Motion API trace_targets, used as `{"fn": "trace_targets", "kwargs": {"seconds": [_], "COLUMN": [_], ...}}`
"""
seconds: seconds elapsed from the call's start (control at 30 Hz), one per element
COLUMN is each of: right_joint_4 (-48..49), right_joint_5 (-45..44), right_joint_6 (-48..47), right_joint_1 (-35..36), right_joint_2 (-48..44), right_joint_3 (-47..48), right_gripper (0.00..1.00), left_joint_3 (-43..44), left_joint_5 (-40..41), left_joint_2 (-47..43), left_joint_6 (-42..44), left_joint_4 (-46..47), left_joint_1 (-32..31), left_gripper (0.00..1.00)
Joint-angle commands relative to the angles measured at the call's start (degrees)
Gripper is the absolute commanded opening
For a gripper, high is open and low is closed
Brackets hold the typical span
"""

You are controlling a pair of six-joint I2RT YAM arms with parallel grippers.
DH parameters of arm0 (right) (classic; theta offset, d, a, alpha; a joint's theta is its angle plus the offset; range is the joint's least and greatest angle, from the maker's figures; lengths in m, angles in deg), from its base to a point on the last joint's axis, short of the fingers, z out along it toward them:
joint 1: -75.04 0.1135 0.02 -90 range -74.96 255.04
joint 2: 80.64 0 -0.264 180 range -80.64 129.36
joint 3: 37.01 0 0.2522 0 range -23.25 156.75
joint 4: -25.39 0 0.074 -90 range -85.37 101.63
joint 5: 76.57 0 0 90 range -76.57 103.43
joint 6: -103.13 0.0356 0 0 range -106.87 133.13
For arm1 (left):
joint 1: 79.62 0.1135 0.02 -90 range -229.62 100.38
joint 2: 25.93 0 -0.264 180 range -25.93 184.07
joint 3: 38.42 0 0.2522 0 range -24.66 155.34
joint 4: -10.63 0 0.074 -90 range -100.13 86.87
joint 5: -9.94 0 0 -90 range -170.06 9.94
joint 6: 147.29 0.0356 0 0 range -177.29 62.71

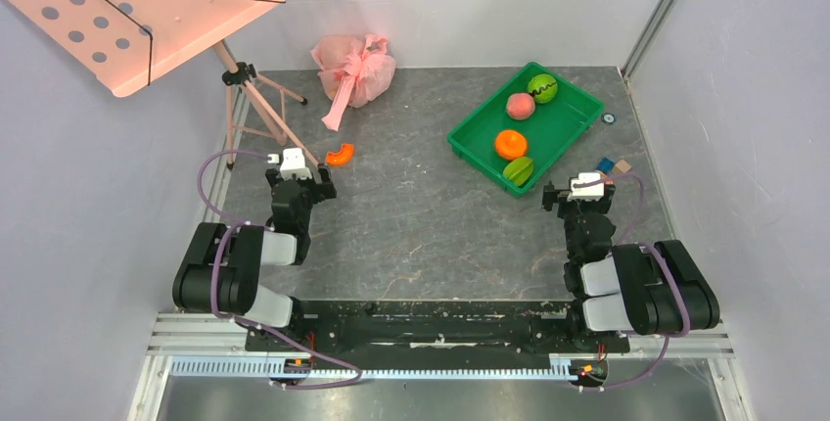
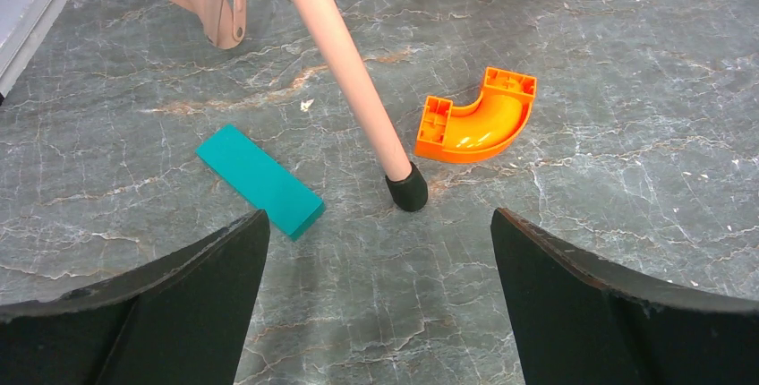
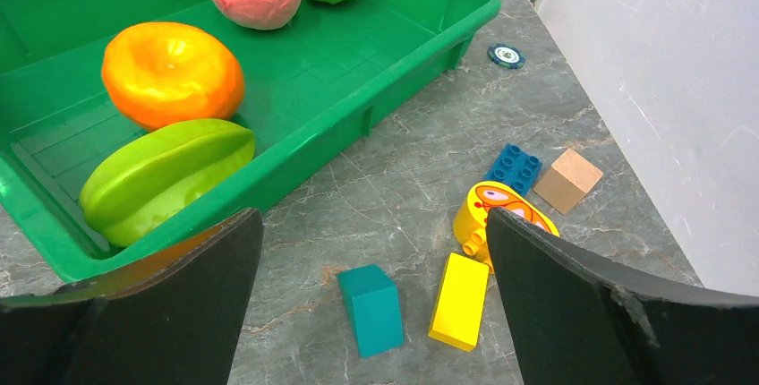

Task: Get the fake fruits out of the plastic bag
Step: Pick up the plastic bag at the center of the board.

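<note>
The pink plastic bag lies knotted and bulging at the far middle of the table, a loose handle strip trailing toward me. The fake fruits inside it are hidden. My left gripper is open and empty, low over the table near the stand's foot, well short of the bag; in the left wrist view only bare table lies between its jaws. My right gripper is open and empty beside the tray's near corner; in the right wrist view it hovers over loose blocks.
A pink music stand stands far left, one leg foot just ahead of my left gripper, between an orange curved piece and a teal block. A green tray holds other toy fruits. Several blocks lie right.
</note>
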State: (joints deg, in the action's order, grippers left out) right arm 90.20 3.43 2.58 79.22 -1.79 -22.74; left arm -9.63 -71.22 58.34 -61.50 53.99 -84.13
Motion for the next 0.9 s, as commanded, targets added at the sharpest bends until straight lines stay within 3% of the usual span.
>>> {"fn": "trace_targets", "kwargs": {"seconds": [0.0,0.57,0.7,0.77,0.87], "right_joint_4": [2.1,2.1,1.3,-3.9,-16.6], "right_joint_5": [-0.6,-0.6,-1.3,-1.6,-3.8], "right_joint_6": [0.2,0.2,0.4,0.7,3.4], "right_joint_1": [0.0,0.0,0.1,0.1,0.1], "right_joint_2": [0.1,0.2,-2.6,-6.0,-11.0], "right_joint_3": [-5.1,-5.1,-5.7,-4.9,-1.1], "right_gripper": [0.98,0.98,0.98,0.98,0.98], "left_joint_3": [1.0,0.9,-1.2,-0.3,4.8], "left_joint_5": [-0.1,0.0,7.7,10.9,18.7], "left_joint_2": [0.1,0.0,-2.9,-7.2,-14.3], "left_joint_6": [3.5,3.5,2.1,2.0,-1.9], "left_joint_4": [2.0,2.0,4.1,-1.3,-18.0], "left_joint_1": [0.2,0.3,-1.0,-2.0,-4.3], "left_gripper": [1.00,1.00,1.00,1.00,1.00]}}
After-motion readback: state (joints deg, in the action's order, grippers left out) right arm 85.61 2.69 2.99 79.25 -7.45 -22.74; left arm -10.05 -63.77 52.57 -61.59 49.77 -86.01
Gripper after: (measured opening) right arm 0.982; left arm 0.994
